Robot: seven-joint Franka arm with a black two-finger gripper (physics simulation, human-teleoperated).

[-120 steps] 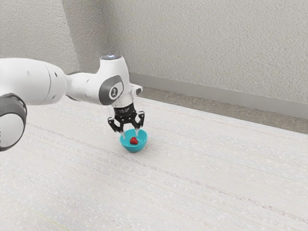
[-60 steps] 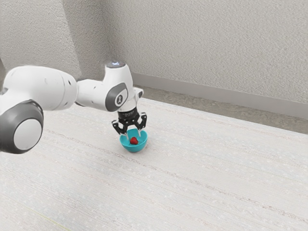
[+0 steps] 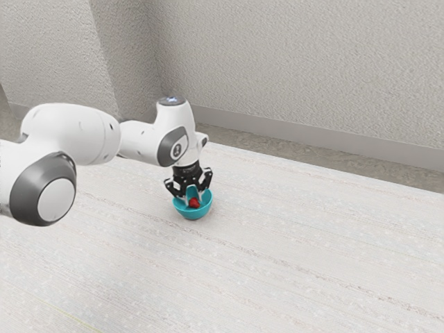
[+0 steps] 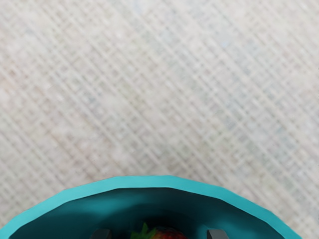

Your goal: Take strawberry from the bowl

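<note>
My gripper (image 3: 193, 199) reaches down into the teal bowl (image 3: 192, 214) in the exterior view, its fingers open on either side of the red strawberry (image 3: 194, 204). At the wrist view's lower edge, the gripper (image 4: 159, 234) has two dark fingertips inside the bowl (image 4: 144, 182), spaced well apart. Between them lies the strawberry (image 4: 170, 234) with its green leaves (image 4: 144, 232), a gap on each side of it. The lower part of the fruit is hidden.
The bowl stands on a pale, streaked table (image 3: 277, 257). Behind the table's far edge is a textured grey wall (image 3: 298, 62) with a baseboard along its foot.
My hand has come down and slightly toward the exterior view's right, so the fingers are now deeper in the bowl. Bowl and strawberry have stayed in place.
</note>
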